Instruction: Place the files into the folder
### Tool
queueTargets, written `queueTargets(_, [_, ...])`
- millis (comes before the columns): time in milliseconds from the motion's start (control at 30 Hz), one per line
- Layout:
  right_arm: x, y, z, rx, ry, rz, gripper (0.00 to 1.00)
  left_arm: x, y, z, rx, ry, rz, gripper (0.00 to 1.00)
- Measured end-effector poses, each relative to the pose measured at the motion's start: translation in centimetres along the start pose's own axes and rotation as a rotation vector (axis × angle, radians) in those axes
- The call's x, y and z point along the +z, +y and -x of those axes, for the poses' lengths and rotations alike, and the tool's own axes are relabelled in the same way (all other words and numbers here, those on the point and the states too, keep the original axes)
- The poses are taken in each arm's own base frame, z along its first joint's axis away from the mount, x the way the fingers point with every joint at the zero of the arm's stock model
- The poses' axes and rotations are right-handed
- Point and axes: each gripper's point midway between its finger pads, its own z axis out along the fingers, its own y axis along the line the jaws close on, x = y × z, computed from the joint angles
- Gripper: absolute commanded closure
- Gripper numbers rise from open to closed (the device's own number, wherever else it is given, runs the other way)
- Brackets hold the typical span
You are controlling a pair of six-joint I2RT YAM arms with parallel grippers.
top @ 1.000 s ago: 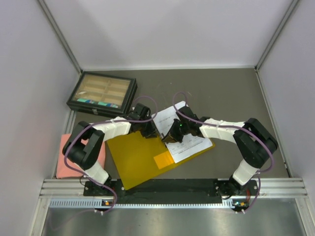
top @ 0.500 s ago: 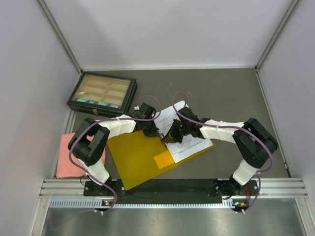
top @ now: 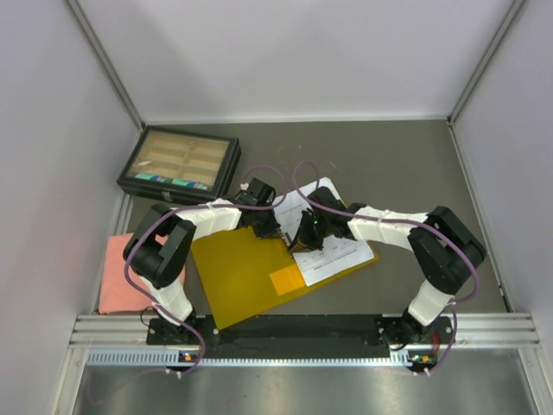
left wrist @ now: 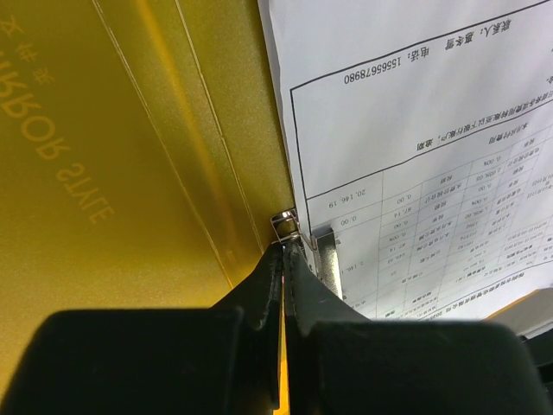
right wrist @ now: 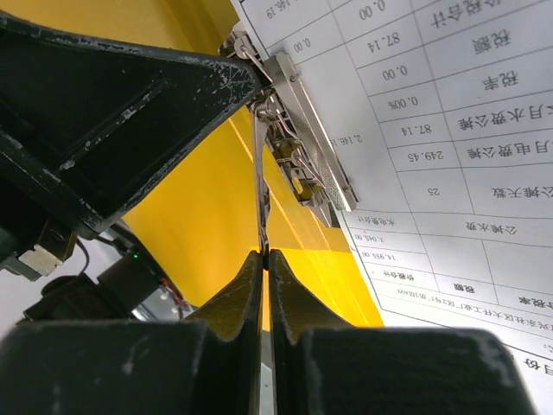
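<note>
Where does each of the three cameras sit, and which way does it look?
Top: fixed above and behind the arms, looking down on the table; both arms show, over folder and files.
Left wrist: on the left arm, looking along the shut left gripper at the clip.
Right wrist: on the right arm, looking along the right gripper, which pinches the clip's lever.
Shared: both wrist views show clip, folder and files.

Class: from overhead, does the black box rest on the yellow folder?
No; the black box sits apart from the folder, farther back left.
</note>
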Motion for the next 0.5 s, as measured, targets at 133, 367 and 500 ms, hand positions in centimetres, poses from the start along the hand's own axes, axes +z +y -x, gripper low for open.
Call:
queueTargets(133, [-0.1, -0.4, 0.2, -0.038, -0.007, -0.022, 1.00, 0.2, -0.3, 0.1, 0.025, 0.002, -0.016, 1.00])
queueTargets(367, [0.3, -1.4, 0.1, -0.062, 0.004, -0.057, 1.00, 0.2, -0.3, 0.2, 0.048, 0.000, -0.022, 1.00])
queueTargets(500, [0.6, -1.7, 0.0, -0.065, 0.007, -0.068, 1.00, 0.2, -0.4, 0.2, 0.055, -0.001, -0.024, 1.00])
